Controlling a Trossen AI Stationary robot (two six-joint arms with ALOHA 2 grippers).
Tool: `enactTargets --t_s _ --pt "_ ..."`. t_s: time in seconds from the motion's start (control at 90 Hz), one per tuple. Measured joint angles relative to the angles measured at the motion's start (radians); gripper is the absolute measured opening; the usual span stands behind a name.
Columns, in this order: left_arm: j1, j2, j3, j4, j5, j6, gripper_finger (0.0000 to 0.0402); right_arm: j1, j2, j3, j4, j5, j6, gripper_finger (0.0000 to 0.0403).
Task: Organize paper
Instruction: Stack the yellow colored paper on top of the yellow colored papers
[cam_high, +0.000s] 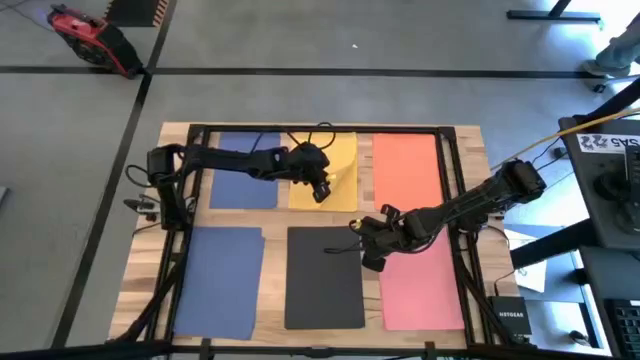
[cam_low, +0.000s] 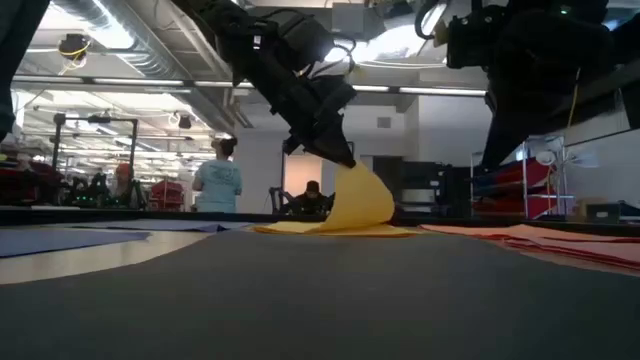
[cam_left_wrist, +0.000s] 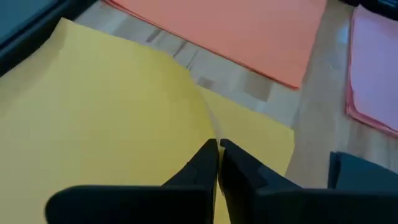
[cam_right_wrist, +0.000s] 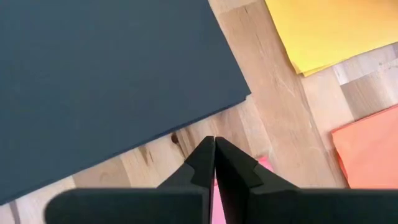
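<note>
The arms cover parts of the sheets from above, and the table's near edge is cut off. The left gripper (cam_left_wrist: 217, 163) is pinched tight on the yellow paper (cam_high: 336, 160), lifting one side so it curls up off the wooden table (cam_high: 275, 222). The right gripper (cam_right_wrist: 214, 163) is closed and empty above the corner of a pink paper (cam_high: 425, 285), just beside the black paper (cam_high: 323, 277). You can only see a sliver of pink behind its fingers.

Six spots of paper lie on the table: two blue papers (cam_high: 243, 170), one yellow, one orange paper (cam_high: 405, 172), one black, one pink. Far behind, people stand in the room.
</note>
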Motion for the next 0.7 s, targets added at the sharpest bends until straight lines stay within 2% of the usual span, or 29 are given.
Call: enactTargets --t_s 0.7 --pt "0.005 0.0 -0.001 0.026 0.011 -0.039 0.0155 0.0 0.0 0.0 -0.013 0.0 -0.001 0.0"
